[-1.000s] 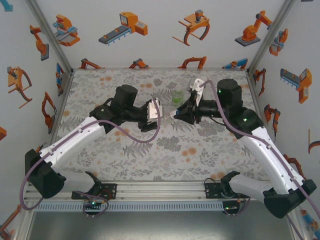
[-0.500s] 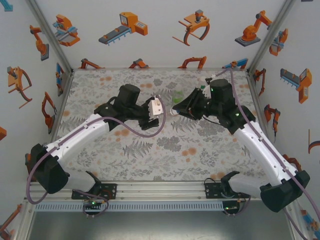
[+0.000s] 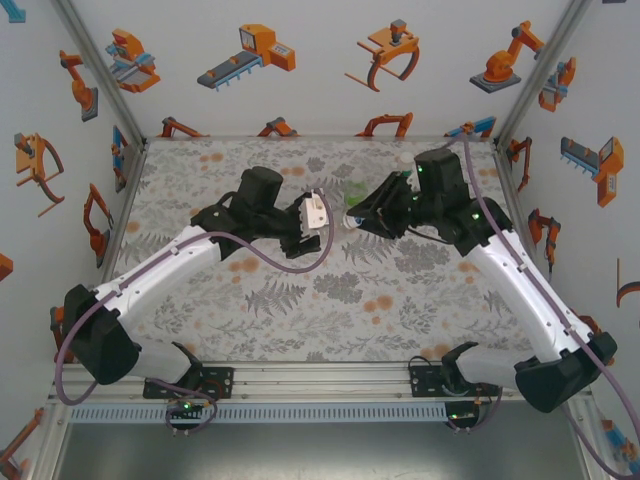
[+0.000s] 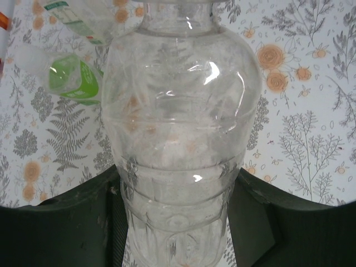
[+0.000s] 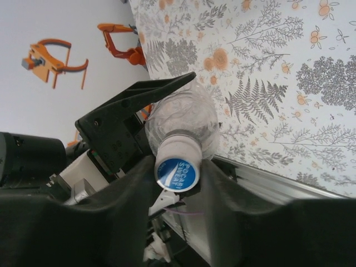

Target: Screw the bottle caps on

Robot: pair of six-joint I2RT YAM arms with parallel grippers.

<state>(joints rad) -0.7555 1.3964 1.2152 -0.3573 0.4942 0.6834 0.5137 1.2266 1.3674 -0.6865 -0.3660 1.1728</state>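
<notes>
Bottle cap (image 5: 177, 173), white-sided with a blue printed top, sits on the neck of the clear bottle (image 4: 178, 128), which is carried on its side in the air over the far middle of the desk (image 3: 300, 310); the step in hand is, as I judge it, screwing this cap on, though how far it is threaded cannot be told. On the left, the left hand (image 4: 177, 200) is closed round the bottle's lower body, a finger on each flank, steadying it. At the mouth end, the right hand (image 5: 179, 186) meets the cap head on, its fingers close on either side; whether they pinch it or stand just clear I cannot tell. The next move calls for a square bite on the cap's rim and a turn about the bottle's own axis, with the left hand firm against the twist; a skewed bite would likely cross the thread or knock the cap loose. For room: the green bottle (image 4: 73, 82) and a labelled bottle (image 4: 75, 14) are on the desk just beyond the meeting hands, so the far side is crowded; the back wall (image 3: 320, 80) is near behind them; the right arm (image 3: 500, 260) rides close to the right-hand post (image 3: 528, 85); toward the near rail (image 3: 320, 385) the desk gives broad room.
</notes>
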